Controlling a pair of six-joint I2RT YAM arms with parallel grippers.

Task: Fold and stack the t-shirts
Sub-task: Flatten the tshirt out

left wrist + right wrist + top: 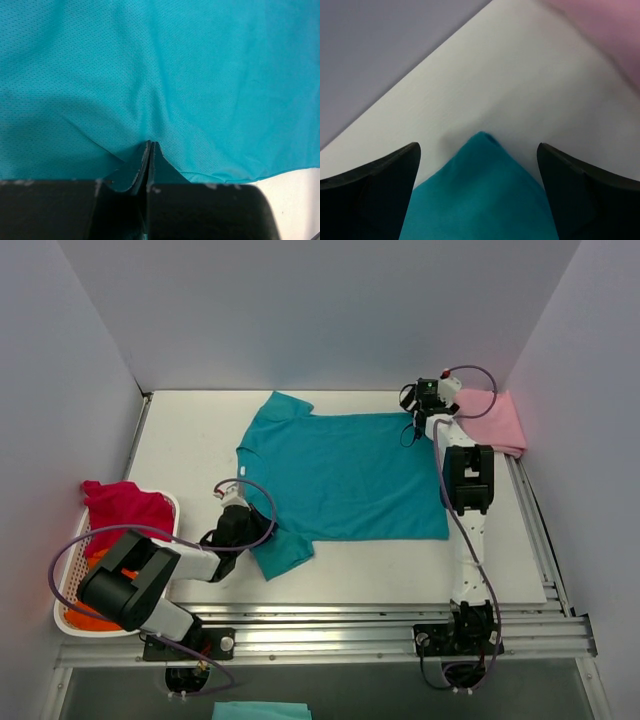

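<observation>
while the teal soft-fabric short-sleeved t-shirt (pixel 350 475) lies spread flat in the middle of the white counter (pixel 190 440), an arm stands at each end of it, so i'd judge the step in hand is letting go after spreading it flat. the left end effector (pixel 150 145) is pressed together on a pinch of teal cloth by the near sleeve, the fabric puckering where it is caught. the right end effector (pixel 477 146) stands wide apart, hovering over the far hem corner and gripping nothing. the shirt's long axis runs across the counter from side to side, collar toward the left wall, hem toward the right, one sleeve pointing to the far edge and one to the near. next, i think, the left one has to open before both arms draw back, or the shirt will drag crooked. a folded pale pink shirt (pixel 497 420) rests at the far right, and a magenta-red shirt (pixel 125 505) drapes over the white plastic basket (pixel 175 508) on the left, orange cloth (pixel 85 620) beneath it.
</observation>
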